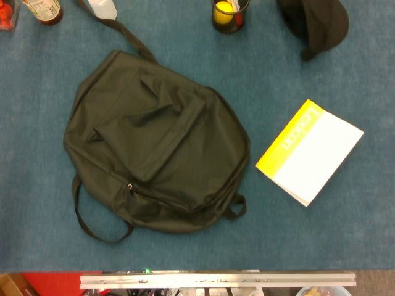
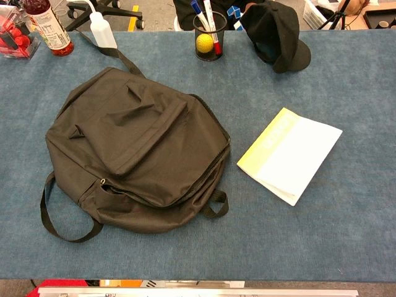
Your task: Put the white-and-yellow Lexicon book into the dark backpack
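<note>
The dark backpack (image 1: 151, 145) lies flat on the blue table, left of centre, with its zipper looking open; the chest view shows the backpack (image 2: 133, 148) the same way. The white-and-yellow Lexicon book (image 1: 310, 152) lies closed on the table to the right of the backpack, yellow spine edge toward the bag. In the chest view the book (image 2: 289, 154) sits a short gap from the bag's right edge. Neither hand appears in either view.
Along the far edge stand a black pen cup (image 2: 208, 36) with a yellow ball, a black cap (image 2: 275, 34), a white squeeze bottle (image 2: 102, 30), a drink bottle (image 2: 48, 26) and a red-filled clear box (image 2: 15, 36). A metal rail (image 1: 217, 279) runs along the near edge.
</note>
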